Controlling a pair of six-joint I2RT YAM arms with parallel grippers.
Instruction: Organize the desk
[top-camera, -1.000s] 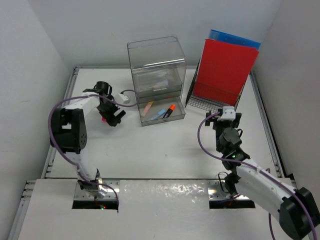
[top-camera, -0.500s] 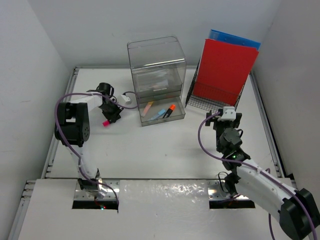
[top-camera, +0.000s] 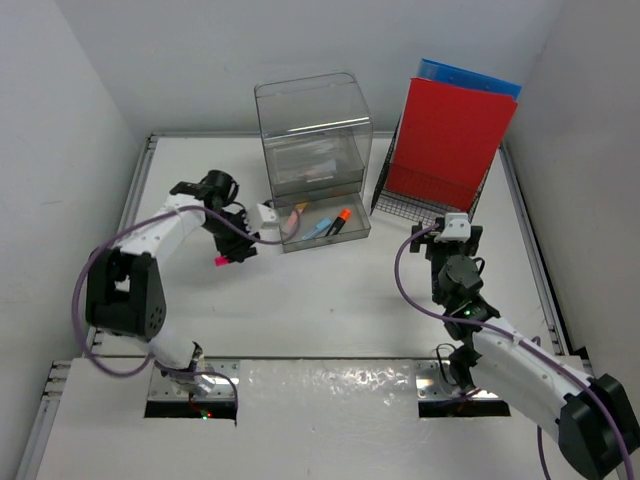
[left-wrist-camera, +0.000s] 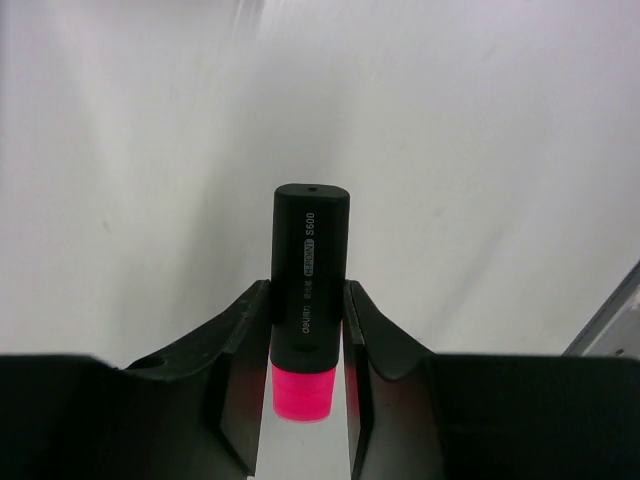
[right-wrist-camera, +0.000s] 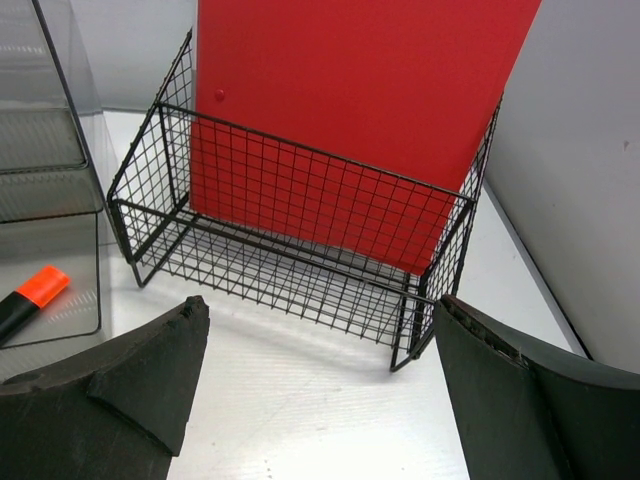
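The desk (top-camera: 330, 310) is a white tabletop with grey rails. My left gripper (top-camera: 234, 243) is over its left part, a short way left of the clear drawer box. It is shut on a highlighter (left-wrist-camera: 309, 250) with a black body and a pink end. The pink end (top-camera: 218, 260) pokes out on the near-left side. In the left wrist view the two fingers (left-wrist-camera: 240, 340) press the barrel from both sides. My right gripper (right-wrist-camera: 320, 305) stands wide open over bare desk in front of the wire rack, with nothing between its fingers.
A clear drawer box (top-camera: 315, 125) stands at the back centre. Its bottom drawer (top-camera: 350, 235) is pulled out and holds an orange highlighter (top-camera: 343, 215) and two other pens. A black wire rack (top-camera: 425, 195) at the back right holds a red folder (top-camera: 455, 130) and a blue one (top-camera: 470, 78).
My left gripper has closed on the pink highlighter and swung with it toward the near right, closer to the open drawer. The right arm has stayed still.
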